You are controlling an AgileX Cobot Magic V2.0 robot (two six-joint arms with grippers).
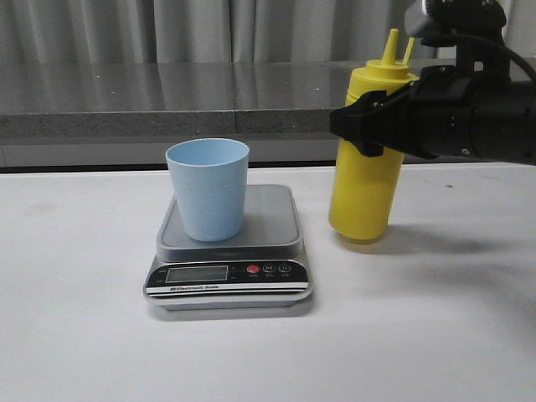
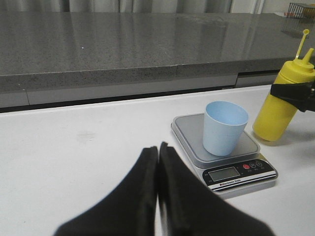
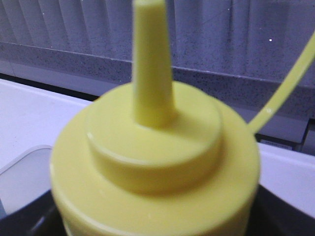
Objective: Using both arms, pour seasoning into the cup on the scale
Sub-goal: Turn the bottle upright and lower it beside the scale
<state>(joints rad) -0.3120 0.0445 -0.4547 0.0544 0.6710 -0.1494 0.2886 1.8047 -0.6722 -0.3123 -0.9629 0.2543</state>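
Note:
The light blue cup (image 1: 208,188) stands upright on the silver platform of the scale (image 1: 276,219). Right of the scale is the yellow seasoning bottle (image 1: 364,197), leaning slightly, its base at or just above the table. My right gripper (image 1: 368,126) is shut on the bottle's upper body, and in the right wrist view the bottle's shoulder and nozzle (image 3: 157,162) fill the space between the black fingers. My left gripper (image 2: 158,150) is shut on nothing, hovering over the table to the left of the cup (image 2: 225,128) and the scale (image 2: 189,133). It is out of the front view.
A grey stone ledge (image 1: 167,105) runs along the back of the white table (image 1: 84,335), with curtains behind it. The bottle's thin cap strap (image 3: 288,83) sticks up beside the nozzle.

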